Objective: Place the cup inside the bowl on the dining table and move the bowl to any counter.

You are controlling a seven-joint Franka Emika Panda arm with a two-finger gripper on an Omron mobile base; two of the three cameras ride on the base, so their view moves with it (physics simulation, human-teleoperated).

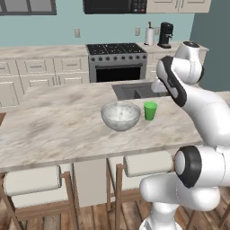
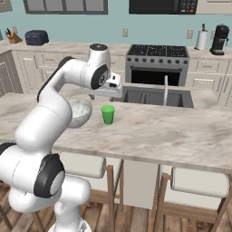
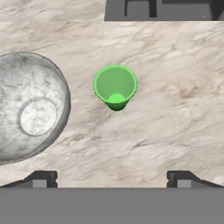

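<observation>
In the left base view, the bowl sits near the centre of the frame on the marbled worktop (the long slab with stools beneath it), and the cup stands upright just beside it on its right, apart from it. Behind them, toward the upper middle of the frame, lies the dark sink, and the white arm rises along the right edge.

In the right base view, the arm fills the left half and partly covers the bowl; the cup stands clear at centre left, with the sink beyond it at upper centre. A stool shows below the slab's edge.

In the hand view, the bowl takes the left side, cut by the frame edge, and the cup stands just above centre, seen from above with its mouth open. The end effector hovers over bare marble at the bottom, its 2 fingertips spread wide apart, holding nothing.
</observation>
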